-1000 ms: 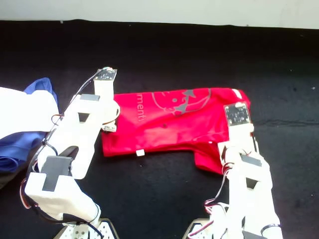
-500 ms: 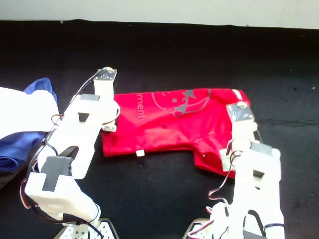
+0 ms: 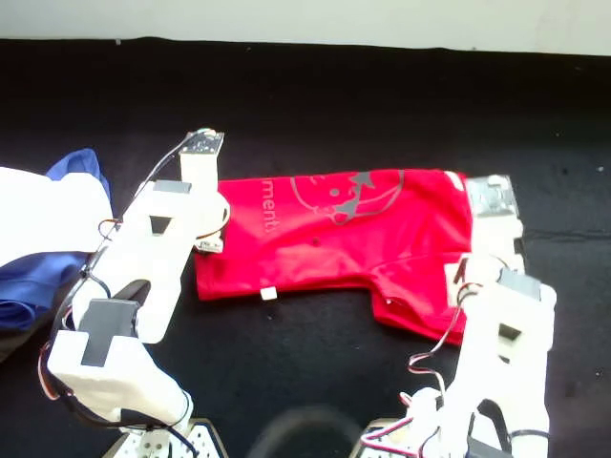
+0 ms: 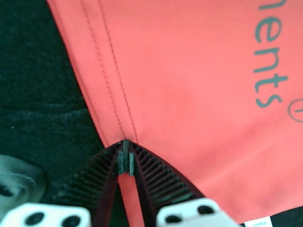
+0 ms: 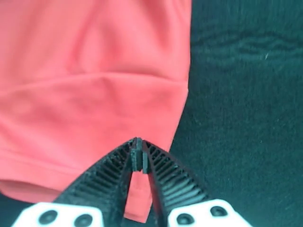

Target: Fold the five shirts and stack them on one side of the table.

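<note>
A red shirt [image 3: 334, 234] with a grey print lies spread on the black table [image 3: 315, 105]. My left gripper [image 3: 218, 196] is at the shirt's left edge. In the left wrist view it [image 4: 125, 158] is shut on the stitched hem of the red shirt [image 4: 189, 71], with red fabric showing between its fingers. My right gripper [image 3: 477, 224] is at the shirt's right edge, close to the sleeve. In the right wrist view it [image 5: 137, 160] is shut on the red shirt [image 5: 94, 71] just inside its side edge, with bare black table beside it.
A heap of other shirts lies at the table's left edge, white [image 3: 48, 215] on top of blue [image 3: 38, 277]. The far half of the table and the strip to the right of the red shirt are bare black cloth. A pale wall [image 3: 305, 19] runs behind.
My right arm has swung to the right and a little farther back, drawing the shirt's right edge and sleeve with it. The left arm has stayed put.
</note>
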You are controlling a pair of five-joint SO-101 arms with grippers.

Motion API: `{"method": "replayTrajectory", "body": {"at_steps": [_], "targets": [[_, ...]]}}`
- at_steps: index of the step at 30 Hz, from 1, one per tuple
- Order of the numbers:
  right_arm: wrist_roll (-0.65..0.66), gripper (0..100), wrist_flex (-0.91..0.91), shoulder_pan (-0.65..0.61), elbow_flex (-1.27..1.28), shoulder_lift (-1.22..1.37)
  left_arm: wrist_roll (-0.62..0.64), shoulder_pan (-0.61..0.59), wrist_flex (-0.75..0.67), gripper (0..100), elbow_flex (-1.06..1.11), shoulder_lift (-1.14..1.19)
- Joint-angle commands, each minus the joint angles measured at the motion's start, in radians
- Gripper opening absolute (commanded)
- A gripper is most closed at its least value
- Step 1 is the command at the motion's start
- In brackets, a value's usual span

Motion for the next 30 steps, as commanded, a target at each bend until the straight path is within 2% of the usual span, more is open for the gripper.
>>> {"method": "replayTrajectory", "body": {"at_steps": [1, 5, 12, 16, 21, 26, 30], "targets": [[0.101, 0.6, -0.087, 0.044, 0.088, 0.002, 0.008, -0.012, -0.005, 1, -0.012, 0.010], [0.175, 0.6, -0.196, 0.059, 0.196, 0.002, 0.008, -0.012, -0.005, 1, -0.012, 0.010], [0.201, 0.6, -0.300, 0.162, 0.216, 0.002, 0.008, -0.012, -0.005, 1, -0.012, 0.010], [0.273, 0.6, -0.309, 0.191, 0.216, 0.002, 0.008, -0.012, -0.005, 1, -0.012, 0.010], [0.245, 0.6, -0.311, 0.203, 0.189, -0.016, 0.008, -0.012, -0.005, 1, -0.012, 0.010], [0.040, 0.6, -0.097, 0.173, 0.071, -0.087, 0.008, -0.012, -0.005, 1, -0.012, 0.010], [0.018, 0.6, 0.131, 0.099, -0.007, -0.143, 0.008, -0.012, -0.005, 1, -0.012, 0.010]]}}
